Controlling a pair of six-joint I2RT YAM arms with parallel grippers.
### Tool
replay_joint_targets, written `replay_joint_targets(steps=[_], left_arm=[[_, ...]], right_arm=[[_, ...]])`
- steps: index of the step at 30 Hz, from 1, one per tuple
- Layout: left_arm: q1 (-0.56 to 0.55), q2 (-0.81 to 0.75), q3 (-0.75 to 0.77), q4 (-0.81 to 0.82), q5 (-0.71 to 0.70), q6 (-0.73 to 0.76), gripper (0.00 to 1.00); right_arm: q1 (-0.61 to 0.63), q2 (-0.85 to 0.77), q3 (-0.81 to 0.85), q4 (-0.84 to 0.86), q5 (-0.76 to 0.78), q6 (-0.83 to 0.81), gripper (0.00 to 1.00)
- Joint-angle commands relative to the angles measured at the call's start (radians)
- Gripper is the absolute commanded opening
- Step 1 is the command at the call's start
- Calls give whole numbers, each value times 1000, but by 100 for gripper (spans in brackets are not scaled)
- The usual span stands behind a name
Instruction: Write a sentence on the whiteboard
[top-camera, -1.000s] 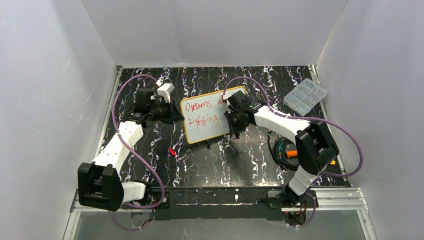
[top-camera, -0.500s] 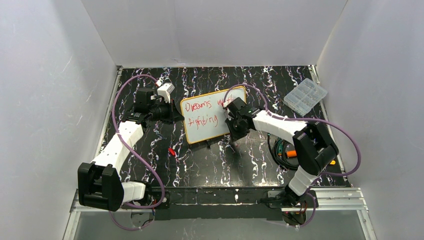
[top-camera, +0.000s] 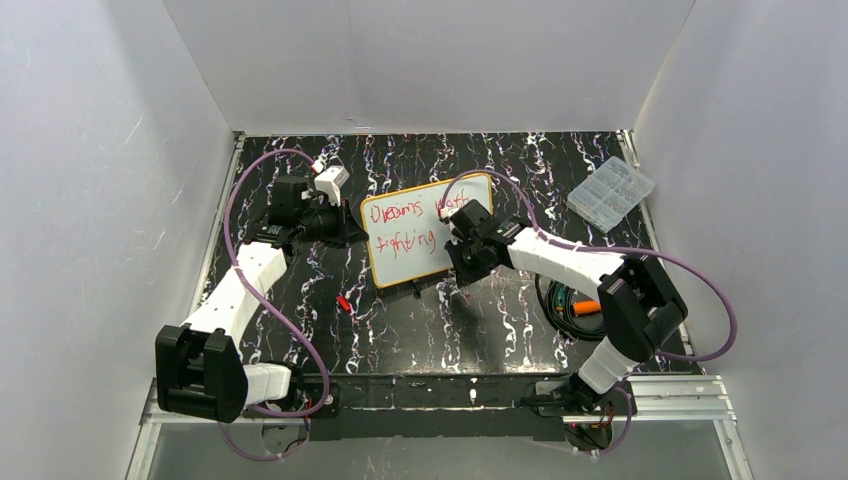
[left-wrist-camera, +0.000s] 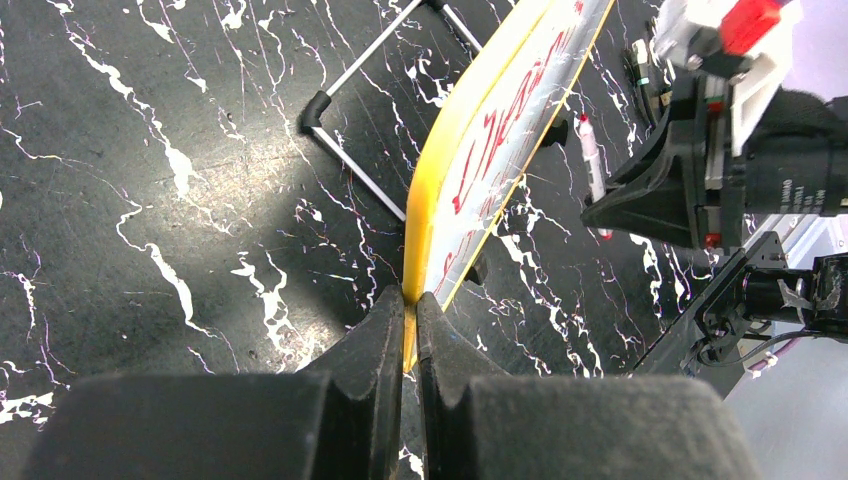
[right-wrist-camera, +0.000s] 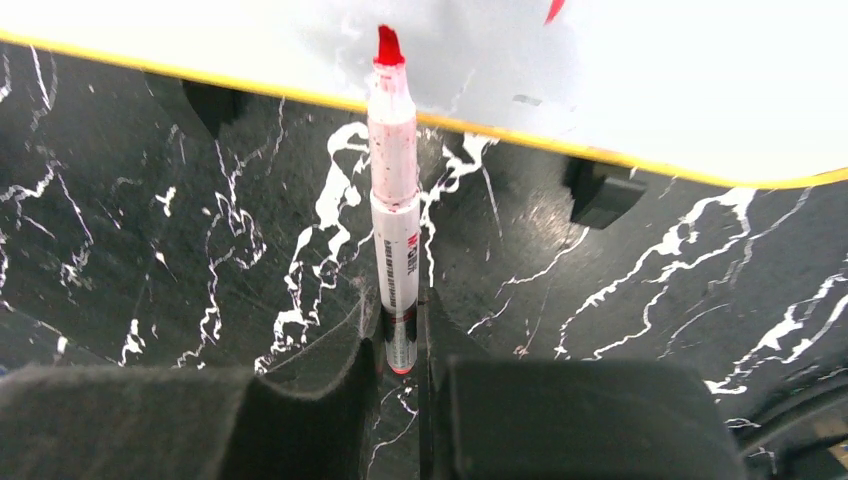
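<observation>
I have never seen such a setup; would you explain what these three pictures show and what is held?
These are two small robot arms bolted at the near edge of a black marbled table. The wide picture looks down from above and behind them; the other two come from a camera on each wrist. The left gripper is shut on the yellow edge of the whiteboard, steadying it. The right gripper is shut on a red marker, its tip up at the board. The sentence is in red, in two lines. Also on the table: a clear compartment box and a small red piece, perhaps a cap.
</observation>
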Motion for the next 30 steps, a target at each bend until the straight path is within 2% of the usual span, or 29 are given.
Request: replay_joint_targets(steps=[1, 11, 30], left_arm=[[-2, -46, -12, 4, 23, 2, 0], [-2, -44, -13, 4, 23, 2, 0], [-2, -43, -11, 2, 23, 2, 0]], right_arm=[[-2, -12, 79, -4, 65, -4, 1], [-11, 68, 134, -45, 84, -20, 1], [-61, 108, 135, -60, 71, -33, 1]])
